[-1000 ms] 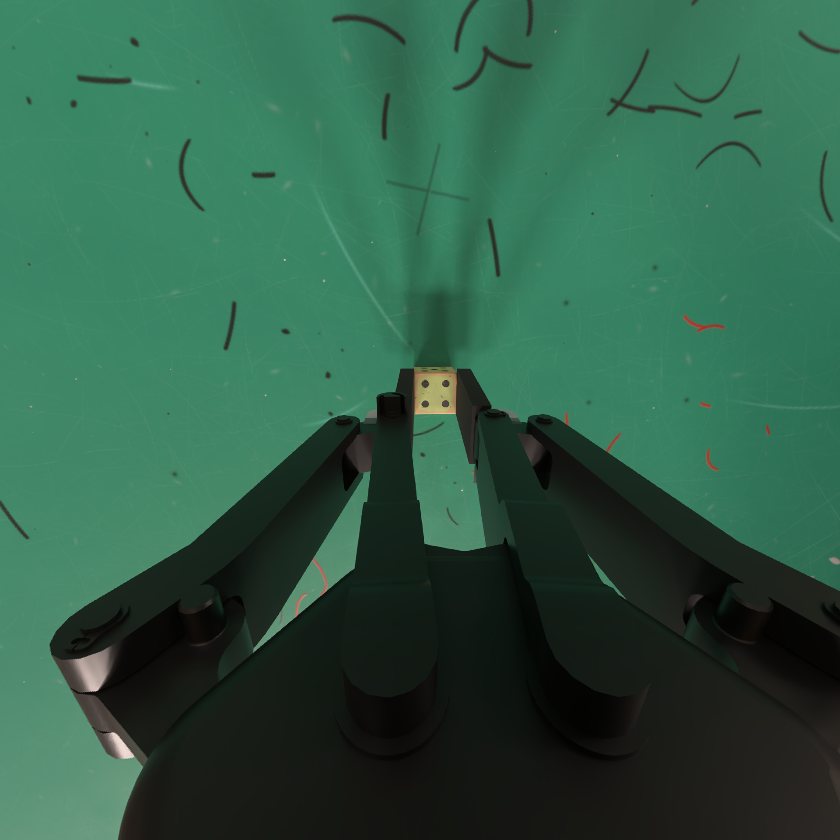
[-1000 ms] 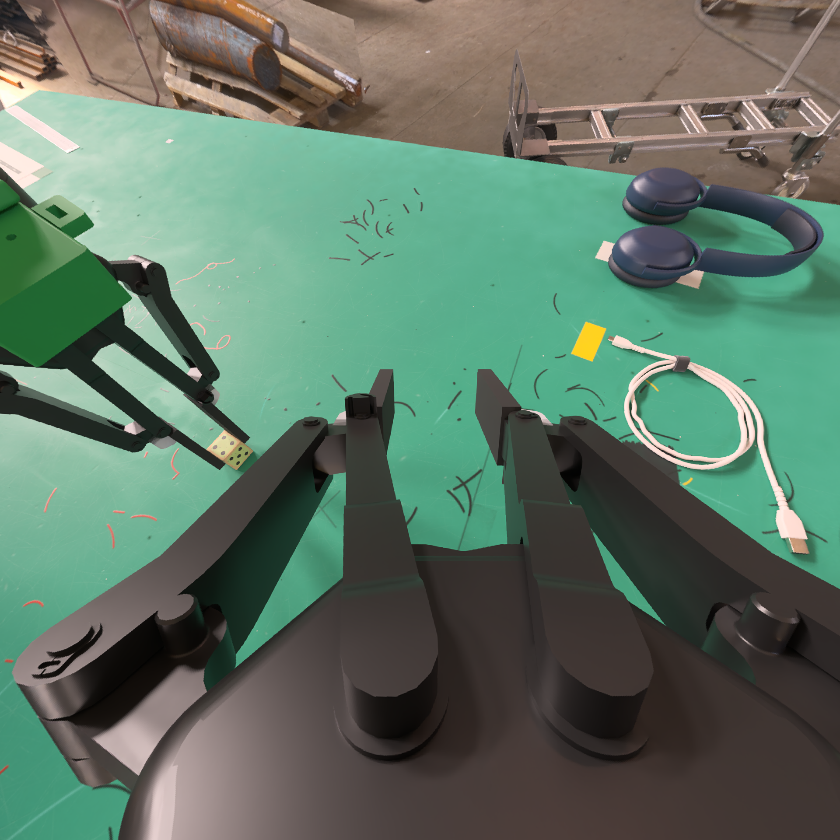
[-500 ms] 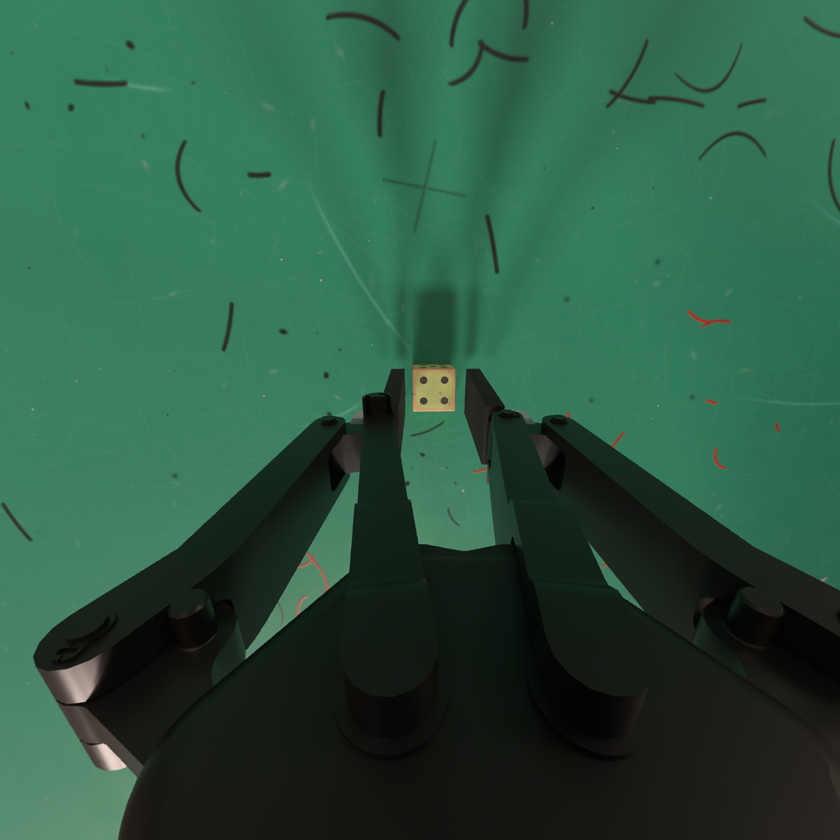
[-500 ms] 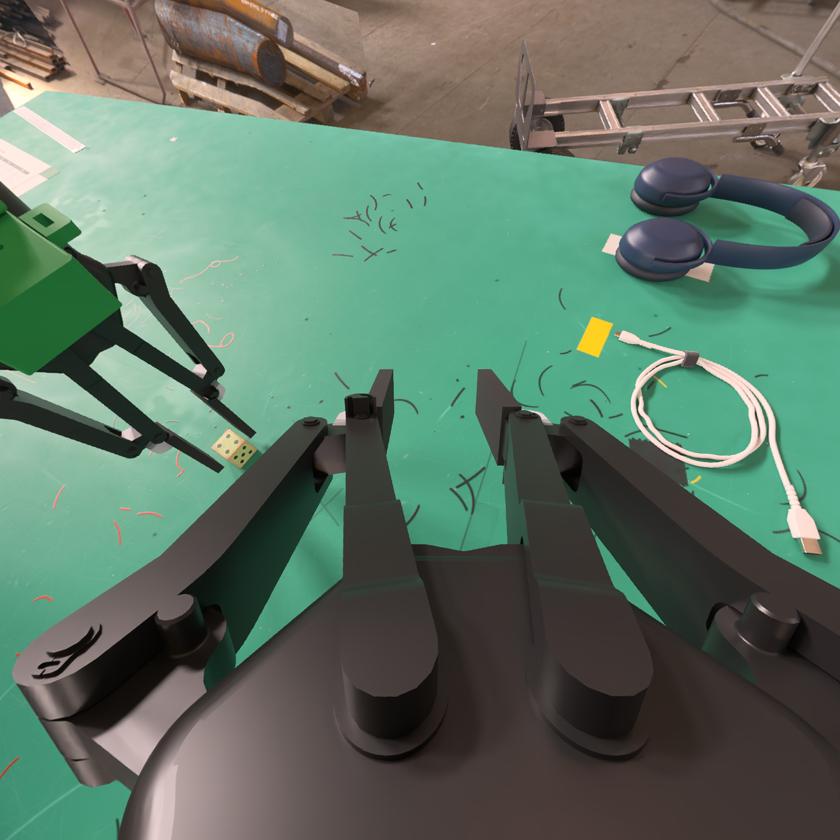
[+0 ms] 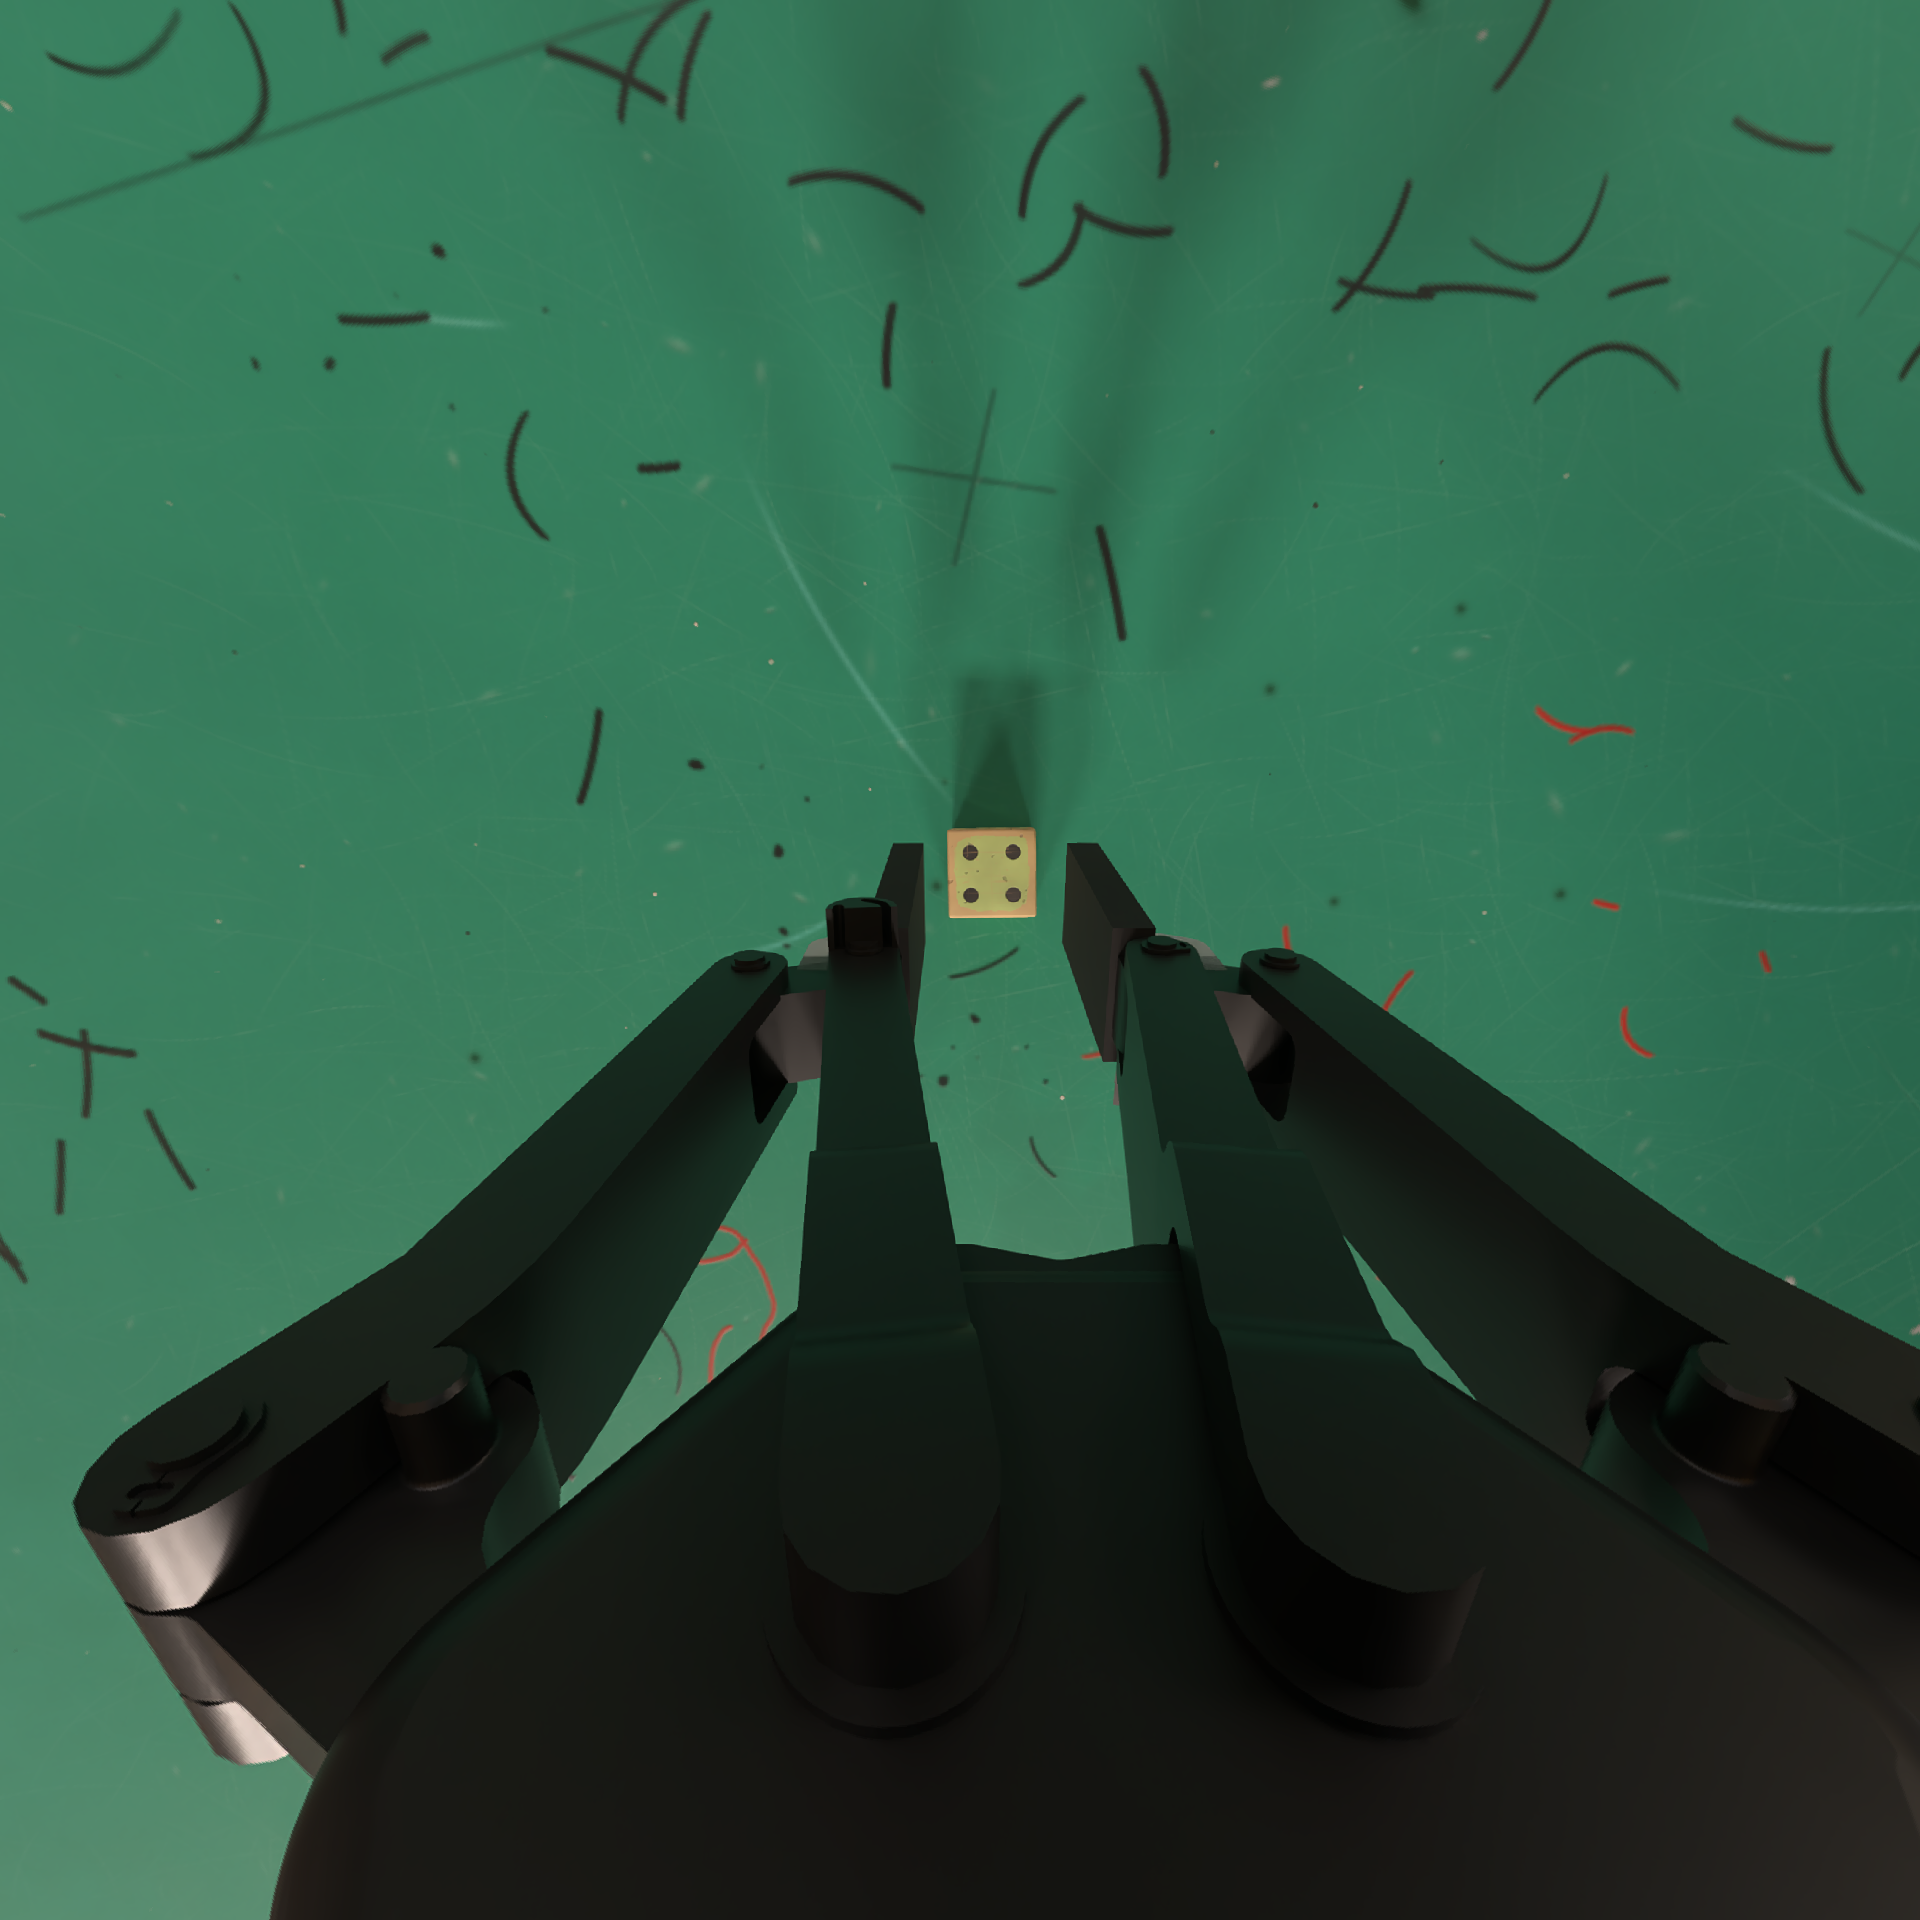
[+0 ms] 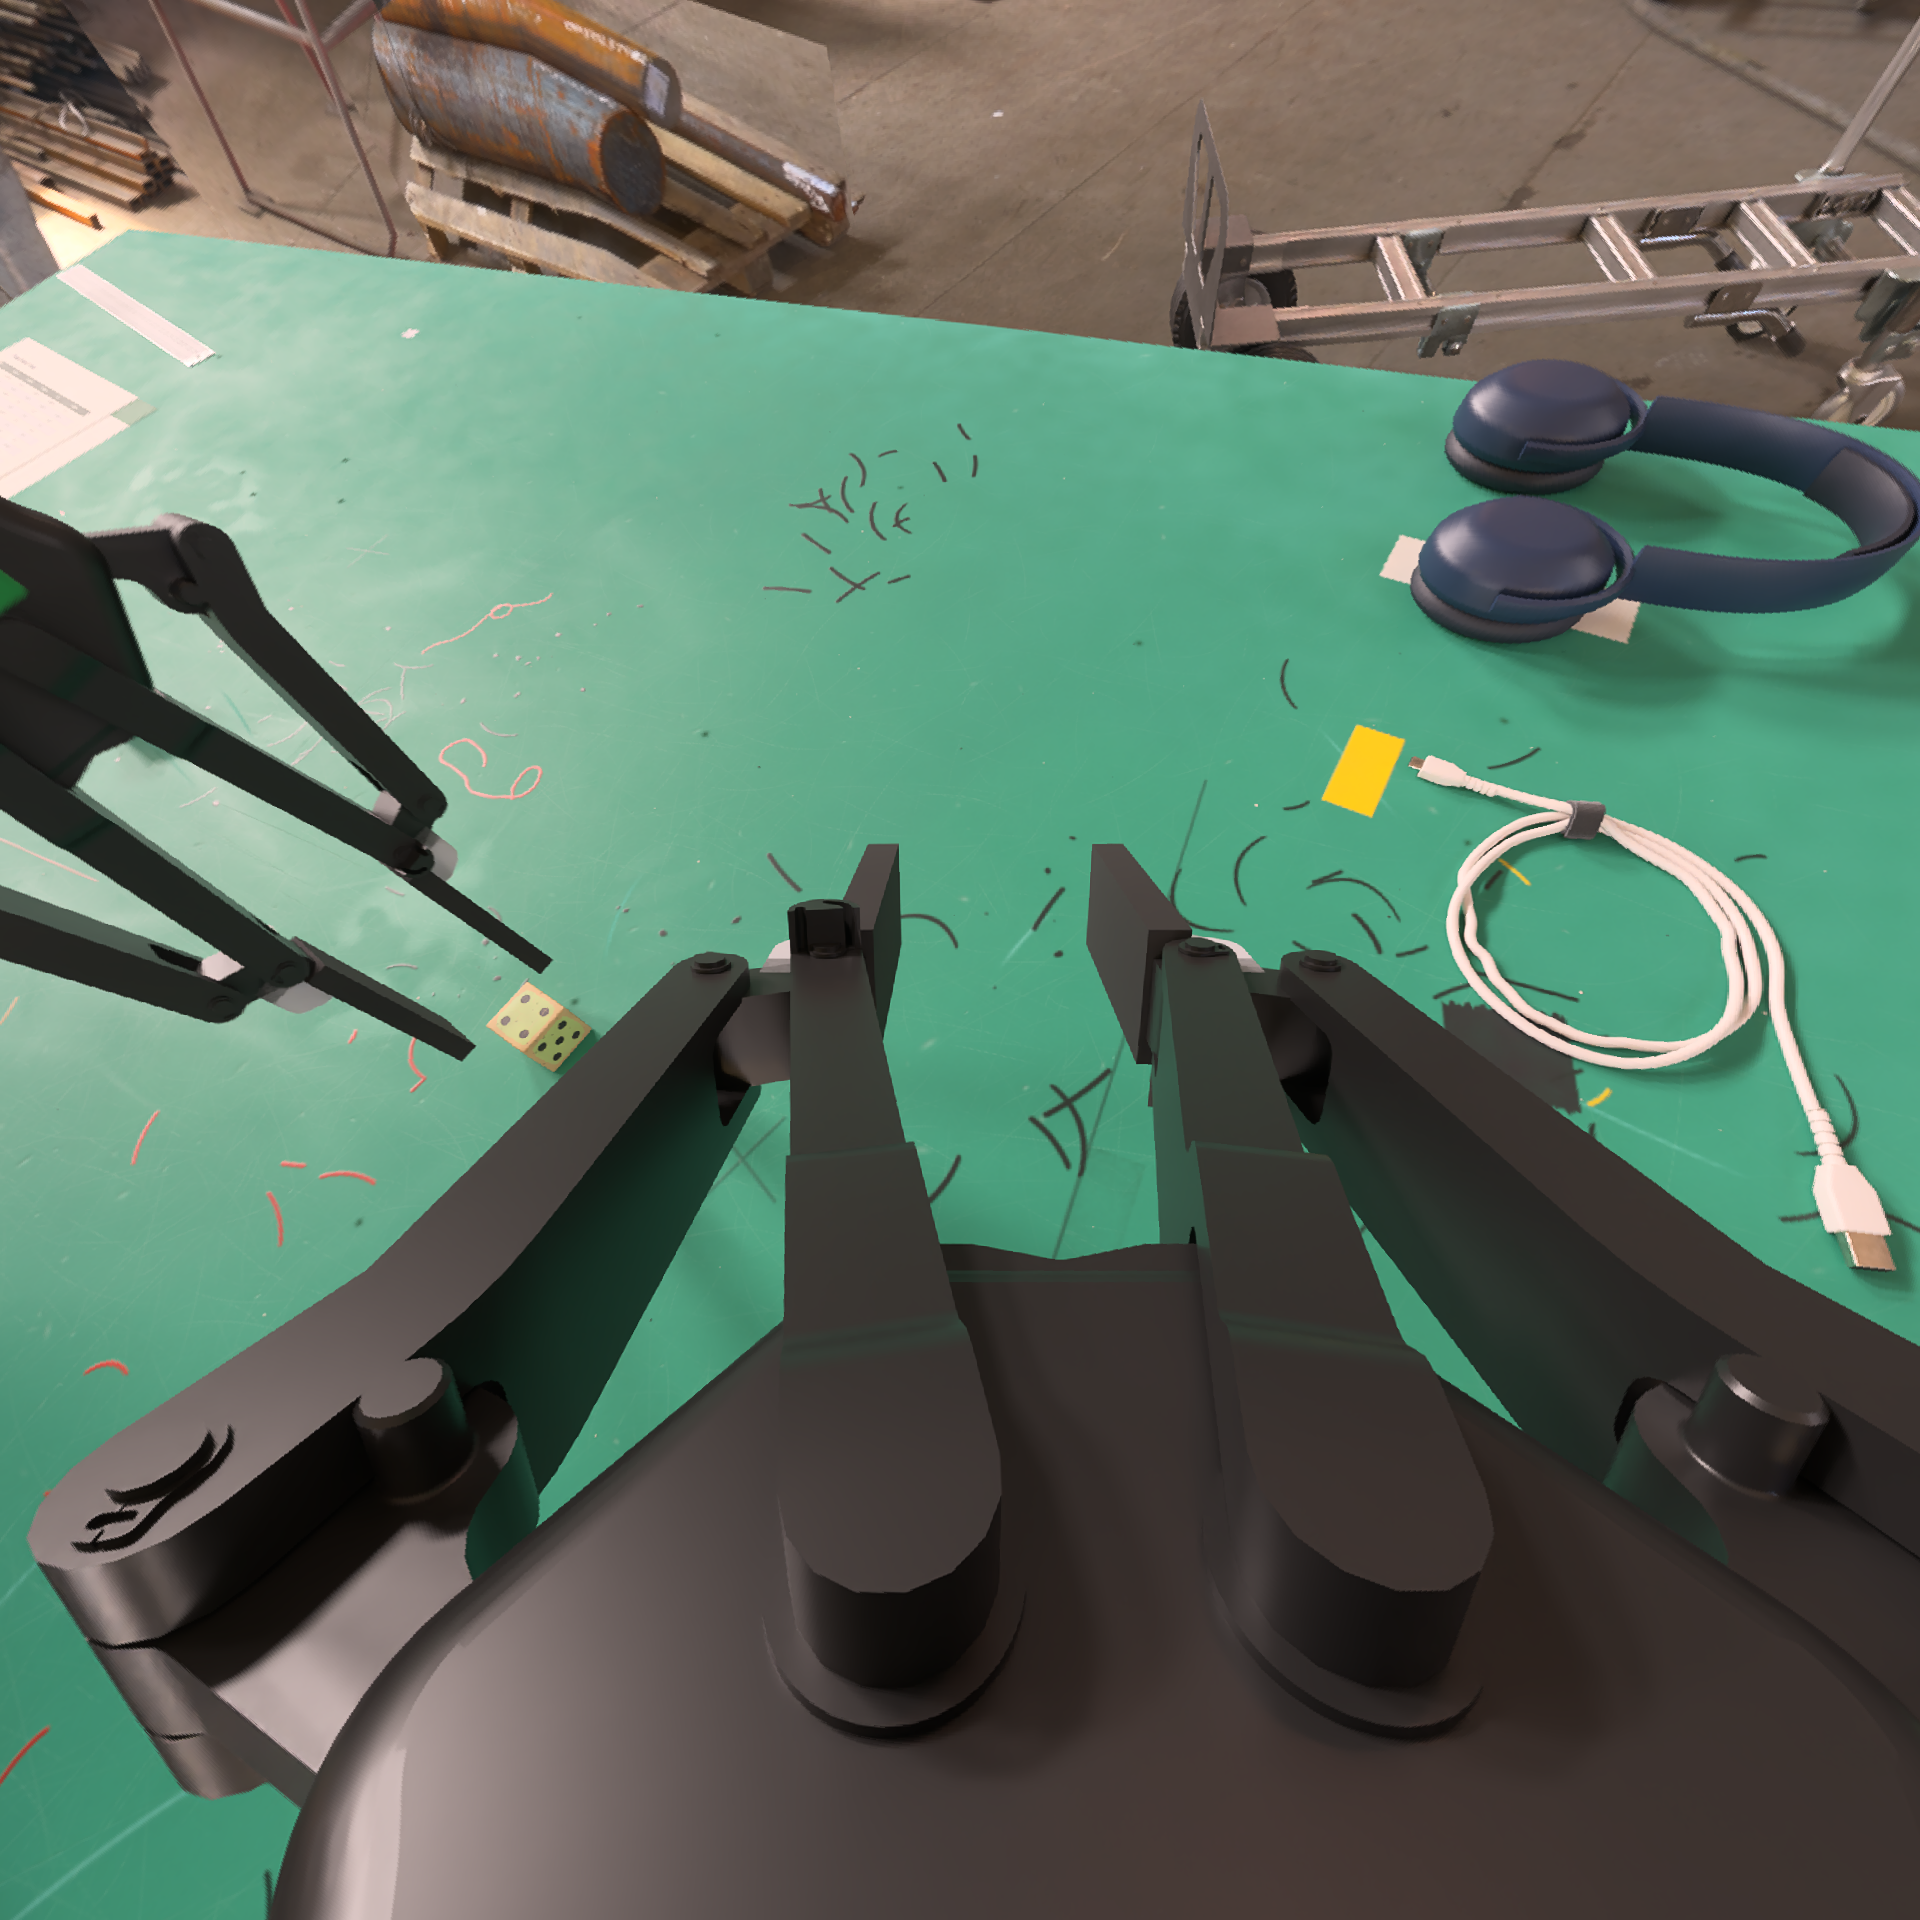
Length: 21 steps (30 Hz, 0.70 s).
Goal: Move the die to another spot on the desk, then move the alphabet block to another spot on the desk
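Note:
The die (image 5: 991,874) is a small pale yellow cube with black pips, resting on the green desk (image 5: 416,727). My left gripper (image 5: 993,883) is open above it, its fingers clear of the die on both sides. In the right wrist view the die (image 6: 540,1027) lies on the desk just beyond the tips of the left gripper (image 6: 509,1003), which is raised off it. My right gripper (image 6: 992,894) is open and empty above the middle of the desk. No alphabet block shows in either view.
Blue headphones (image 6: 1662,520) lie at the far right of the desk (image 6: 675,416). A coiled white cable (image 6: 1621,935) and a yellow tag (image 6: 1363,769) lie right of my right gripper. Papers (image 6: 52,405) sit at the far left corner. Beyond the desk's far edge are pallets and a metal cart.
My left gripper has opened and let go of the die, then lifted away from it. The die now rests on the desk. The right gripper has shifted only slightly.

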Available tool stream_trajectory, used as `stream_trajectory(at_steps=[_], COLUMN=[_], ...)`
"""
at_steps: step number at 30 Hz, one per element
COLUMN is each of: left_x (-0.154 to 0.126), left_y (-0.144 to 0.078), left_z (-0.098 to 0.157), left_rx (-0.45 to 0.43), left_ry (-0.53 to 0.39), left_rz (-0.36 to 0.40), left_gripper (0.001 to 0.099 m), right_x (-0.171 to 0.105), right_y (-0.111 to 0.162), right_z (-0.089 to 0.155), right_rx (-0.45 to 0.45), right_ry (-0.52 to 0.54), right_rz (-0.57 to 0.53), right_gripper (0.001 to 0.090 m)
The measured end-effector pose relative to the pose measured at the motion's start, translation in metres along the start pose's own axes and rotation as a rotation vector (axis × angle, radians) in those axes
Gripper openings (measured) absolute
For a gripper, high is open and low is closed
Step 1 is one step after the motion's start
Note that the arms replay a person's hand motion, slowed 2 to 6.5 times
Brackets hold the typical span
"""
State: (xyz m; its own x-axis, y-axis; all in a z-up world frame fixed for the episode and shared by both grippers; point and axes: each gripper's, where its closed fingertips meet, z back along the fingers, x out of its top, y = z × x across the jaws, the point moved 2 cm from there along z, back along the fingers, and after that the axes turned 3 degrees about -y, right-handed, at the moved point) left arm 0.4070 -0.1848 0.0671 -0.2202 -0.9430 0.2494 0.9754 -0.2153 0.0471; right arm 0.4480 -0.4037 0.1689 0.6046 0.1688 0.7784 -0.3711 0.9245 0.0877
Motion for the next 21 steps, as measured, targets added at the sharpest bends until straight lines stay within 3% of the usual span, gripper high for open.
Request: stream_trajectory(at_steps=[12, 21], left_x=[0.001, -0.009], left_y=[-0.003, -0.003], left_z=[0.053, 0.11], left_rx=[0.109, 0.276], left_ry=[-0.177, -0.35], left_rz=[0.01, 0.024], left_gripper=[0.0332, 0.0345], right_x=[0.002, 0.003], right_y=[-0.001, -0.002], right_z=[0.003, 0.006], right_rx=[0.012, 0.023], right_ry=[-0.021, -0.037], right_rz=[-0.01, -0.021], right_gripper=[0.0488, 0.0488])
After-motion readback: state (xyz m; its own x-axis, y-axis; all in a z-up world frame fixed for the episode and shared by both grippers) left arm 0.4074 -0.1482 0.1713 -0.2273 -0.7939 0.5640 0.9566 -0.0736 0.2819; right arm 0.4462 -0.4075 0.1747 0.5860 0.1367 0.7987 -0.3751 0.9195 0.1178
